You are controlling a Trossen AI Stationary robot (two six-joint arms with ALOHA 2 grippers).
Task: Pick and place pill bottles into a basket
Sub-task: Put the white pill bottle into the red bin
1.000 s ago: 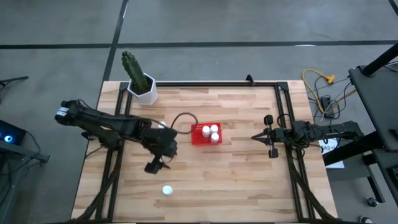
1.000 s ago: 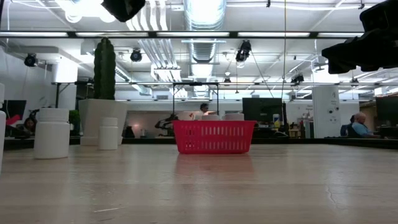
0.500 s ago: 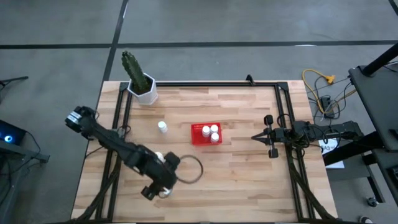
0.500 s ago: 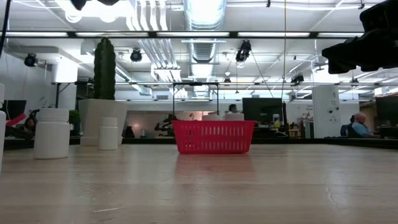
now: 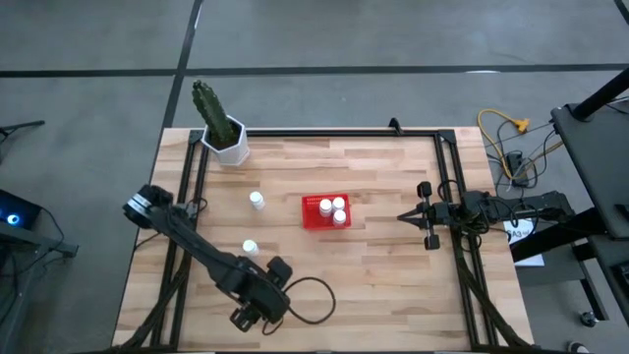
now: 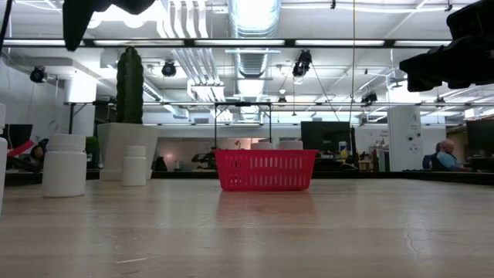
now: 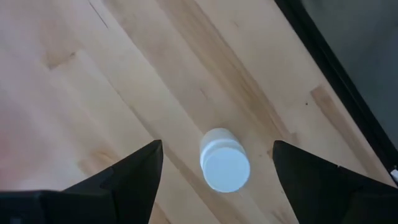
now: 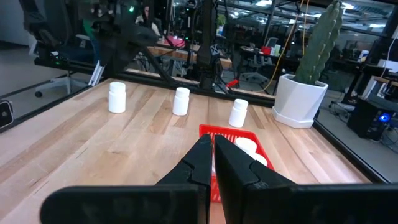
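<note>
Counting bottles in the basket: three white caps show inside the red basket (image 5: 325, 211) near the middle of the table (image 5: 393, 285), so about half of the six look done
Bottles left on the table: three stand upright and loose, seen side by side in the right wrist view; from above, one (image 5: 257, 201) sits between the cactus pot (image 5: 228, 138) and the basket, and another (image 5: 250, 247) lies closer to the front on the left
Third loose bottle: the pill bottle (image 7: 224, 160) stands under the left arm near the table's front edge; the arm hides it from above, but the left wrist view shows it clearly
Left gripper: the left gripper (image 7: 217, 163) hangs directly over that bottle with jaws spread wide, one finger on each side of the cap, nothing held and no contact visible
Right gripper: the right gripper (image 5: 405, 216) waits at the table's right side, aimed toward the basket, jaws pressed together and empty
Step in hand: judged as the approach for picking the fourth bottle, with lowering and closing not yet done
Remaining work: grasp, carry and drop for this bottle, then the same for the other two
</note>
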